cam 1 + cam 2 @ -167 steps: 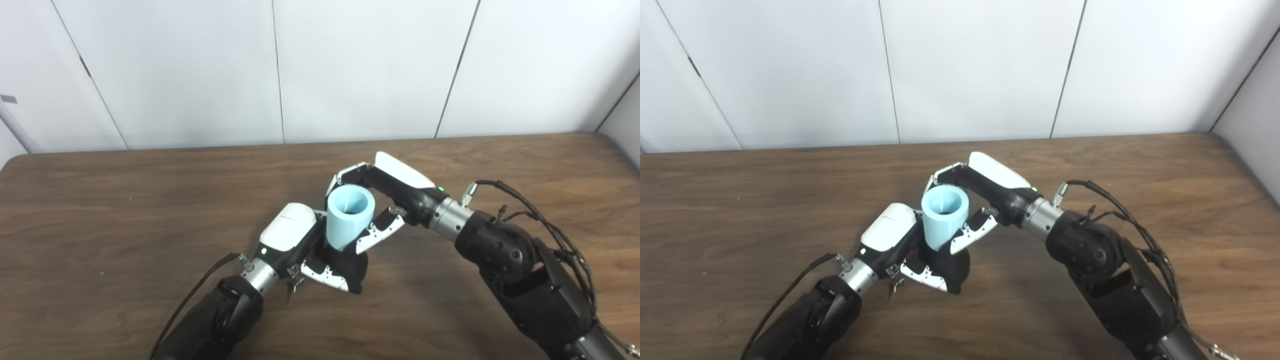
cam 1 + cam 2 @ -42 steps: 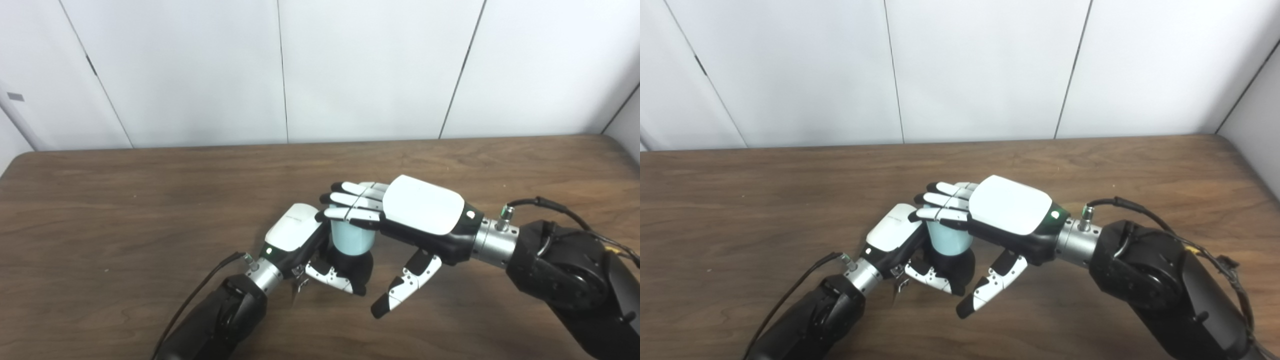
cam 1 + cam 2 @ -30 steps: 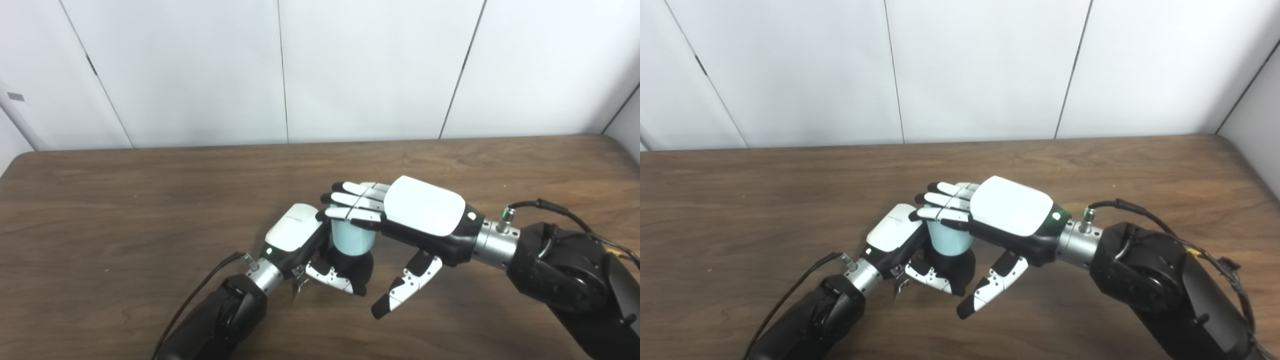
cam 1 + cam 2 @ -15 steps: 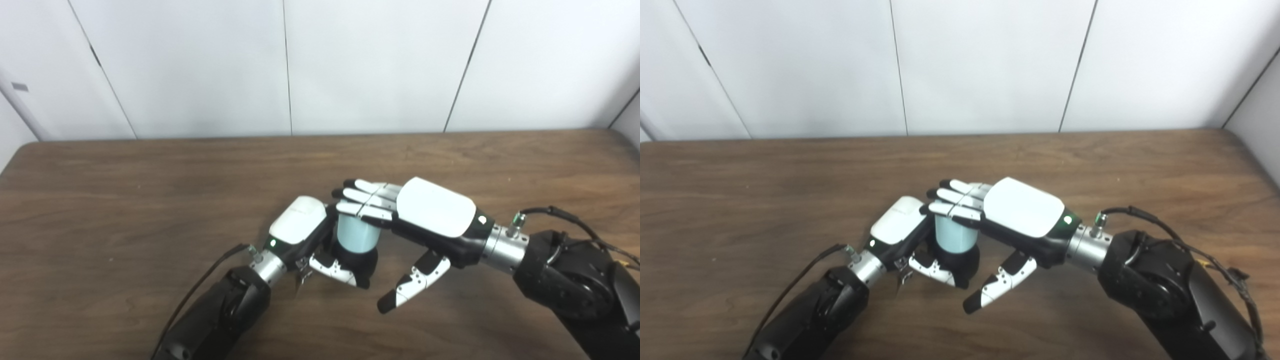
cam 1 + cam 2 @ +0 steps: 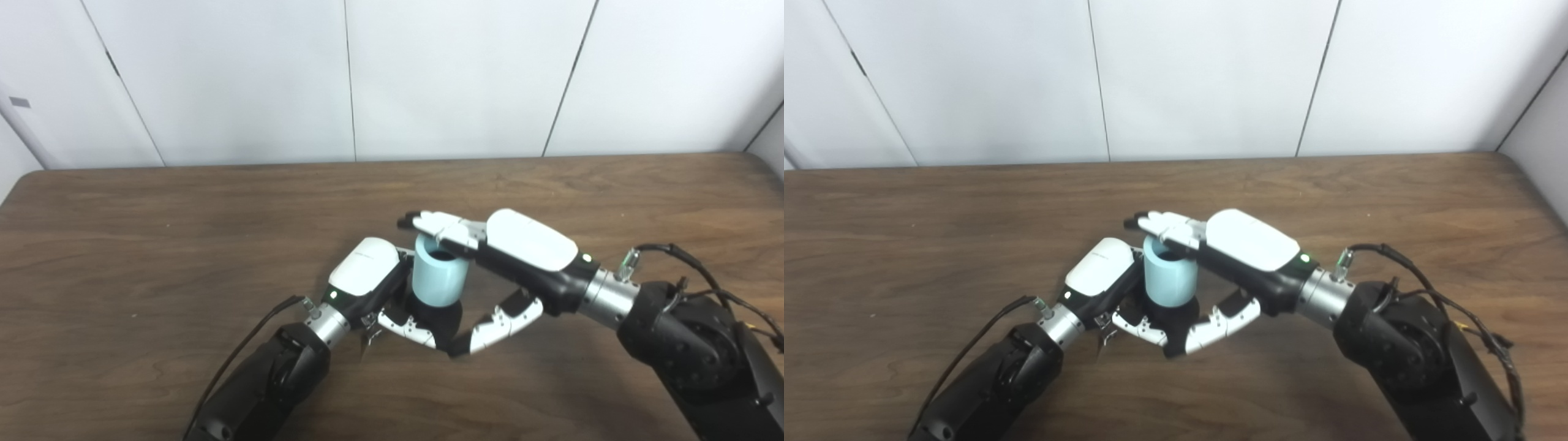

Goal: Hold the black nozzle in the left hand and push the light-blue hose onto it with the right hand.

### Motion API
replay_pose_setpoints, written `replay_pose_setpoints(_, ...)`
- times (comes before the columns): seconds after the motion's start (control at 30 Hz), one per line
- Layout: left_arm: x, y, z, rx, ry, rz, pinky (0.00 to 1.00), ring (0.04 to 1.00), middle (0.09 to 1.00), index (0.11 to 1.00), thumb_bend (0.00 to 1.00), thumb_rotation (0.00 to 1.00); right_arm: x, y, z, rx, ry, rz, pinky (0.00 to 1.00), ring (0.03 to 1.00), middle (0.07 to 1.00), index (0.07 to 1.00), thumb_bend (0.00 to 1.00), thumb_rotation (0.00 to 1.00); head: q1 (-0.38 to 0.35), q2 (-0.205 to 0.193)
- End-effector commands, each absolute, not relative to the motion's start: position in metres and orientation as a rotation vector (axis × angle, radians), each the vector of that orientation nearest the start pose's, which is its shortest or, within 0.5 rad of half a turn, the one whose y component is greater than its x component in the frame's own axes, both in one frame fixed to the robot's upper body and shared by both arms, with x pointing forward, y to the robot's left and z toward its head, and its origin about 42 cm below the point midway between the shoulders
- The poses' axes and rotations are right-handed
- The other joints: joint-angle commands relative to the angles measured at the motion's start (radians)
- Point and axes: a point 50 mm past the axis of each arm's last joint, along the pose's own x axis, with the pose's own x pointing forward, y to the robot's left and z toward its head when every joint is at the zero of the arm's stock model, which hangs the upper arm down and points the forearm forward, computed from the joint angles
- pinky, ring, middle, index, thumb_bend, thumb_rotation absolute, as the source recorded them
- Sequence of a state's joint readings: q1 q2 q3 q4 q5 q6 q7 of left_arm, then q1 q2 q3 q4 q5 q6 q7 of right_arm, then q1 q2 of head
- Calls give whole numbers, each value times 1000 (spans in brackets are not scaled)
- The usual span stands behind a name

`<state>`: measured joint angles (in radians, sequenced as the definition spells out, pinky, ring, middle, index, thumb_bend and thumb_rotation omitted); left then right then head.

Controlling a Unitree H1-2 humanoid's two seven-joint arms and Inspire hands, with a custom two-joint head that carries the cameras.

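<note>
Left eye view is showing you both hands meeting over the brown wood-grain counter (image 5: pixel 153 245). Your left hand (image 5: pixel 376 288) is wrapping its fingers around the black nozzle (image 5: pixel 442 313), holding it upright just above the counter. The short light-blue cylindrical hose (image 5: pixel 437 278) is standing on top of that nozzle, its open end facing up, to the right of the left hand's white back, with the black knuckles between them.

Your right hand (image 5: pixel 508 257) is reaching in from the other side with its fingers (image 5: pixel 438 225) stretched flat across the far rim of the hose's open top; whether they are pressing on the rim or hovering just over it, you cannot tell. Its thumb (image 5: pixel 496 324) is angling down below the palm, tip near the nozzle's base and close to the left hand's fingertips. The right hand is spread wide rather than gripping, holding nothing closed in its grasp.
</note>
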<state>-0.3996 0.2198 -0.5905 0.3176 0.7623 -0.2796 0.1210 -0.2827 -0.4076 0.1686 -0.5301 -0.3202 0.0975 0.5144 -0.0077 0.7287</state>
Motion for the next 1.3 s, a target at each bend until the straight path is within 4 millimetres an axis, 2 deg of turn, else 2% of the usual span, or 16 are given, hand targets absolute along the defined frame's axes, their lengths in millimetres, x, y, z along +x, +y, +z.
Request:
replay_pose_setpoints(0.0,343,130,74,1152,-371,-725,306,386,433,499,525,0,307,-217,308,-668,-561,470,678,854,921,918,637,536,0,1)
replay_pose_setpoints(0.1,342,129,74,1151,-372,-726,310,389,433,500,525,0,318,-225,297,-384,-420,323,617,783,886,889,617,522,3,0)
replay_pose_setpoints(0.17,342,129,74,1149,-375,-724,314,394,437,499,525,0,325,-231,287,-256,-340,257,594,744,867,892,591,502,3,0)
replay_pose_setpoints(0.27,342,129,73,1148,-378,-723,318,393,440,499,526,0,337,-241,269,-96,-241,196,527,704,850,874,571,422,4,0)
replay_pose_setpoints(0.33,342,130,73,1148,-380,-721,312,388,440,499,526,0,342,-247,257,0,-195,162,521,693,848,856,567,381,5,0)
replay_pose_setpoints(0.47,343,133,74,1152,-380,-720,308,384,440,498,526,0,349,-255,236,144,-115,105,491,661,841,834,573,352,7,0)
replay_pose_setpoints(0.6,343,135,74,1156,-382,-717,309,379,433,499,525,0,350,-255,224,243,-25,102,468,668,868,880,492,382,8,-2)
replay_pose_setpoints(0.73,344,136,75,1156,-383,-714,303,378,430,500,525,0,346,-250,210,354,85,55,462,654,844,854,427,403,8,-3)
replay_pose_setpoints(0.8,344,136,76,1154,-384,-714,303,381,431,501,525,0,345,-248,201,356,112,32,415,602,813,828,401,338,10,-3)
replay_pose_setpoints(0.87,344,136,77,1154,-384,-713,304,383,432,501,525,0,345,-247,189,347,138,32,421,575,757,773,448,302,11,-3)
replay_pose_setpoints(0.97,344,137,79,1150,-387,-706,306,392,440,502,525,0,344,-246,178,338,156,47,424,568,733,733,509,310,13,-1)
replay_pose_setpoints(1.13,344,142,83,1087,-359,-690,340,403,447,502,525,0,339,-242,171,373,144,33,381,543,743,729,578,338,17,-1)
replay_pose_setpoints(1.27,343,150,94,1049,-321,-669,375,445,462,516,523,0,332,-240,166,418,114,-3,380,542,745,731,564,347,20,0)
